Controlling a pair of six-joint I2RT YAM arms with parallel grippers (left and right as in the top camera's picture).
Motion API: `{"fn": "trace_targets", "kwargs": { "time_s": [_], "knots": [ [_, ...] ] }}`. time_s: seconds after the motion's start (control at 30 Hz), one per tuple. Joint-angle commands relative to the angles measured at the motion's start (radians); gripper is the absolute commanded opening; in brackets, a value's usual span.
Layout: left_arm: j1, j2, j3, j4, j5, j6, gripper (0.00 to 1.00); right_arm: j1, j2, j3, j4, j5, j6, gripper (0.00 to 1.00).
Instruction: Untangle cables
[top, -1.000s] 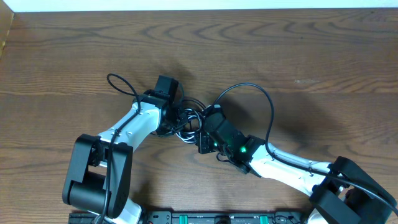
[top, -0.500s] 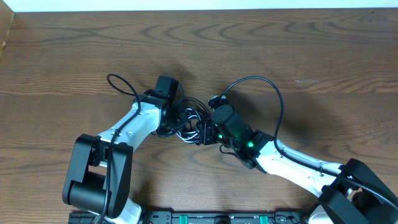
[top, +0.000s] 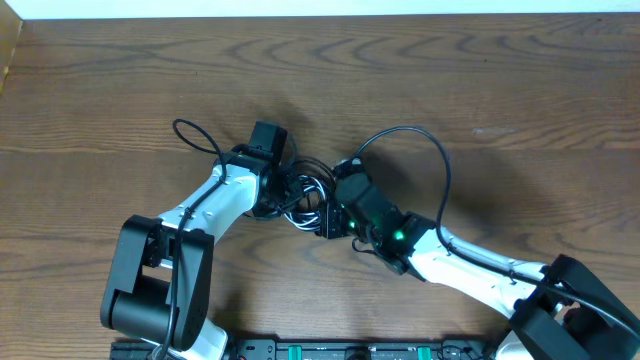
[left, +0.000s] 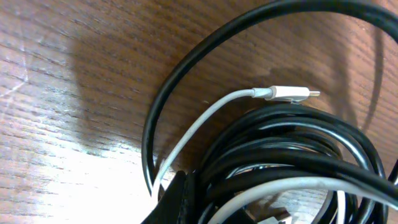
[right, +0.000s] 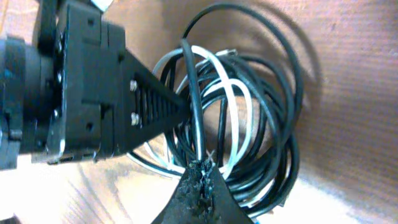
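The right gripper is clenched on one strand of the long thin black cable, probably to draw it out of the coil. The left gripper is clenched too, tips inside the bundle, perhaps to pin it; whether it holds a strand I cannot tell. The shorter thin white cable runs through the black loops. All lies mid-way on the brown wood-grain table; of the room nothing shows.

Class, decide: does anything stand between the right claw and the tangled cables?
Nothing visible does. The right claw is shut on a strand of the black cable at the tangle; the left claw points in beside it.
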Motion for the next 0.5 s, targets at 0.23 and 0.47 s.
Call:
{"fn": "trace_targets", "kwargs": {
  "time_s": [0.23, 0.47],
  "knots": [
    [-0.003, 0.014, -0.019, 0.0, 0.006, -0.013, 0.08, 0.081, 0.03, 0.0, -0.095, 0.031, -0.007, 0.01],
    [-0.003, 0.014, -0.019, 0.0, 0.006, -0.013, 0.08, 0.047, 0.018, 0.003, 0.068, -0.079, -0.007, 0.01]
  ]
}}
